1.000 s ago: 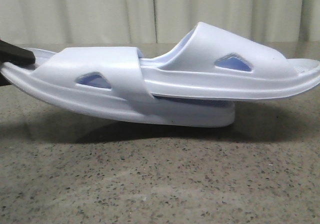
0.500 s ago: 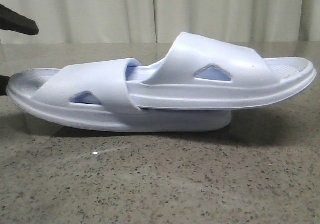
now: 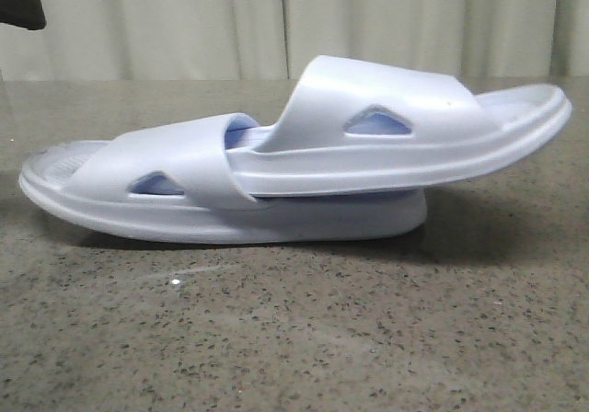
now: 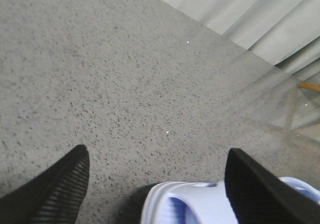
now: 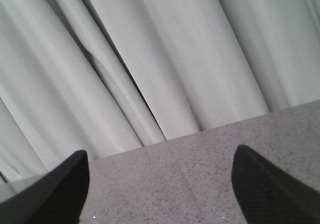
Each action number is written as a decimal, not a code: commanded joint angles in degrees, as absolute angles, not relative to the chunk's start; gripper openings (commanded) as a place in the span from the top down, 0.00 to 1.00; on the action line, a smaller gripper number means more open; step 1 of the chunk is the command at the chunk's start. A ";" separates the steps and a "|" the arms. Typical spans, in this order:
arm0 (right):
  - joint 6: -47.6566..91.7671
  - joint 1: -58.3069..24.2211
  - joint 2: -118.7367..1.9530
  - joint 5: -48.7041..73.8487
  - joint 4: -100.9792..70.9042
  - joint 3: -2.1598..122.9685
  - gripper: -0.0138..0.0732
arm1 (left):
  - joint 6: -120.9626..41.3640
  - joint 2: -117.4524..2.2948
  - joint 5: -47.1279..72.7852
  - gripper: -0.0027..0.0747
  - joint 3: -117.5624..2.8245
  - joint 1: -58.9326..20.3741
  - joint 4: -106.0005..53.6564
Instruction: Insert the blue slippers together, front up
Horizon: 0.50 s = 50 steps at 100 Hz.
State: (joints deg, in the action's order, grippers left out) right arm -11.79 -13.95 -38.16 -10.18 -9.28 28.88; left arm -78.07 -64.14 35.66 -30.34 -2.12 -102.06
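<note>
Grey speckled stone worktop [image 3: 304,338], faintly glossy; pale cream pleated curtain [image 3: 386,21] hangs behind its far edge.

Lighting: soft, even and fairly bright in all three views; source appears overhead, slightly behind.

Shadows: a broad, diffuse dark band on the speckled table [image 3: 304,338] under and just in front of the blue slippers [image 3: 294,164], deepest beneath the raised right end. Curtain [image 5: 165,59] folds show gentle grey shading.

Glare: faint sheen along the slippers' straps and sole edges; one small bright speck on the table surface; pale reflection at the table's far edge in the left wrist view.

Focus: front view reasonably sharp; nearest table grain soft. Right wrist view mildly blurred throughout. Dark fingers [image 4: 55,189] blurred at both wrist views' edges.
</note>
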 commanded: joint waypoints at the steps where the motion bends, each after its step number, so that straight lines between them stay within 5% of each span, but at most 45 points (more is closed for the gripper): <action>1: -8.61 -13.43 -37.99 -14.41 -6.23 30.85 0.25 | -82.45 -61.36 36.35 0.32 -32.15 -1.88 -106.09; 50: 15.20 -13.36 -34.94 -13.86 -6.33 30.95 0.25 | -88.67 -35.98 21.43 0.32 -31.55 -1.88 -96.55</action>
State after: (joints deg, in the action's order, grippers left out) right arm 11.72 -13.64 -36.71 -9.96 -6.82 28.92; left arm -88.52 -40.48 23.30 -30.34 -2.12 -96.47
